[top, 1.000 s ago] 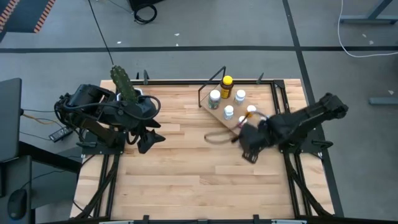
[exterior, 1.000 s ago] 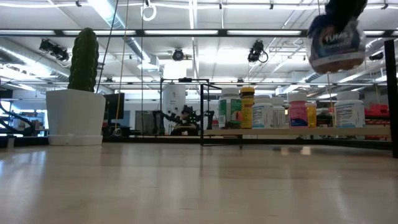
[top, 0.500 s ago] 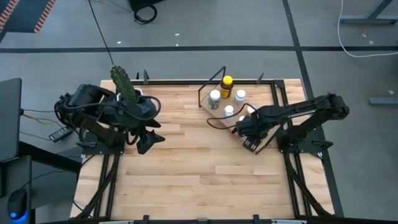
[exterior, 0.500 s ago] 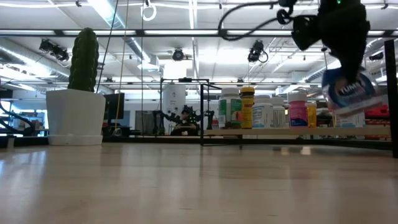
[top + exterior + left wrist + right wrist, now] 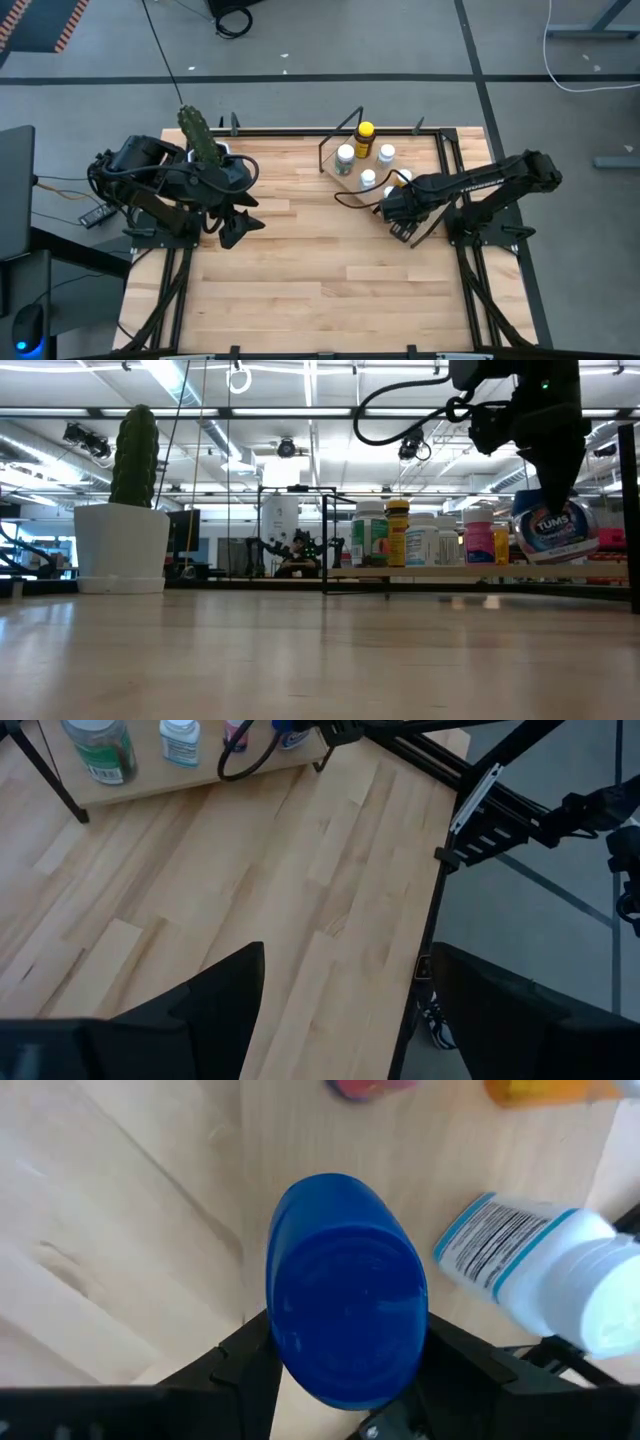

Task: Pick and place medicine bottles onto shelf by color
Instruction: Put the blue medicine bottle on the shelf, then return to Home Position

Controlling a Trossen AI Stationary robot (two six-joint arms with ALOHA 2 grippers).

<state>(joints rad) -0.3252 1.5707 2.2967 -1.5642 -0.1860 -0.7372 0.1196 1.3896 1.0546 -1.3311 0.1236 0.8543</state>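
Observation:
The shelf [image 5: 350,181] is a light-wood board on a black frame at the table's far right, and several medicine bottles stand on it, among them a yellow-capped one [image 5: 365,132]. My right gripper [image 5: 398,214] hangs at the shelf's near right end, shut on a blue-capped bottle [image 5: 553,530]. That bottle sits just above the board [image 5: 430,572] beside a white bottle [image 5: 530,1275]. My left gripper [image 5: 236,227] waits open at the table's left, holding nothing. My right gripper pinches the blue-capped bottle between its two fingers, on opposite sides just under the blue cap [image 5: 345,1315]. The fingers come from above, pointing down. The bottle hangs tilted below them, label outward; whether its base touches the shelf board I cannot tell.
A white pot with a green cactus [image 5: 203,140] stands at the far left corner. Pink and orange bottles stand close beyond the held one. A black cable loop [image 5: 347,200] hangs from my right arm above the shelf. Bare planks [image 5: 310,280] fill the table's middle and near side.
My right gripper has come down and toward the shelf's near right end with the blue-capped bottle. The bottle has sunk from well above the shelf to the level of the standing bottles, and it has tipped somewhat on the way.

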